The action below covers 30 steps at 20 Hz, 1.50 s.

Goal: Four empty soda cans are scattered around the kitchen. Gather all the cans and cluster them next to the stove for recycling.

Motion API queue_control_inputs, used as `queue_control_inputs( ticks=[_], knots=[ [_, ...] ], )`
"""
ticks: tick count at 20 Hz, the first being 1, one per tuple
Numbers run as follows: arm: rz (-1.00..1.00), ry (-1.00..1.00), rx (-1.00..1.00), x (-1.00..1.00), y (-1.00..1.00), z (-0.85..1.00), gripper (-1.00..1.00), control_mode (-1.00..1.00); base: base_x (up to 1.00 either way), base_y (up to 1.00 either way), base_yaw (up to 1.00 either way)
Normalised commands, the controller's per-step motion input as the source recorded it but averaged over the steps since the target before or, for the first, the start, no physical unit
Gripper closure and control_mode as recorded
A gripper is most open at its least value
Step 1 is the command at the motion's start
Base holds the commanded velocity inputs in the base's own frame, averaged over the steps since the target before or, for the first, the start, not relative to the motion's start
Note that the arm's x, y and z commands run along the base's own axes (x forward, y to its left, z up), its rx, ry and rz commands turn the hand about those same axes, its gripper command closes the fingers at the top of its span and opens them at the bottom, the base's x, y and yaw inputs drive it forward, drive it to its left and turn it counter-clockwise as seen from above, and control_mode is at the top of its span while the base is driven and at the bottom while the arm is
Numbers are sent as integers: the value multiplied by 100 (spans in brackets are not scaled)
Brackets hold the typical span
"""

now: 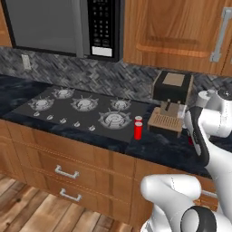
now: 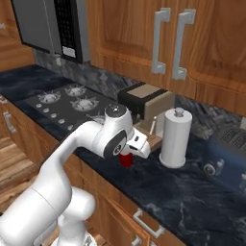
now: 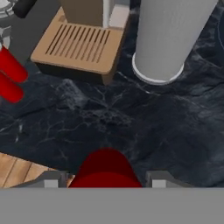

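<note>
1. While the dark marbled table (image 1: 163, 152) carries everything, the stove (image 1: 86, 111) is seen as its largest task fixture, lying flat at the left in the left base view.
2. Two soda cans (image 1: 138, 128) are already stood touching each other just beside the stove's right edge, near a brown-trayed coffee machine (image 1: 170, 104).
3. A paper-towel roll (image 2: 175, 137) is stood right of that machine.
4. A third can (image 3: 105, 168) is held between the fingers (image 3: 105, 180), which are about half closed around it, above the table front.
5. The step in hand is judged to be carrying; a leftward move and a lowering beside the pair are called for next.
6. The held can's top is cut off in the hand view, and in the right base view it is half hidden by the wrist.
</note>
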Motion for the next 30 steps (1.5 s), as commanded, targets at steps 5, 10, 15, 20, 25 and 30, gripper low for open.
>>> queue_control_inputs(
  ticks=[5, 10, 15, 20, 25, 30],
  knots=[
    [0, 0, 0, 0, 0, 0, 100, 100, 0, 77, -20],
    [0, 0, 0, 0, 0, 0, 100, 100, 1, 72, -21],
    [0, 0, 0, 0, 0, 0, 100, 100, 4, 48, -18],
    [0, 0, 0, 0, 0, 0, 100, 100, 6, 5, -3],
    [0, 0, 0, 0, 0, 0, 100, 100, 39, 0, -1],
    [0, 0, 0, 0, 0, 0, 100, 100, 39, 0, -3]
  ],
)
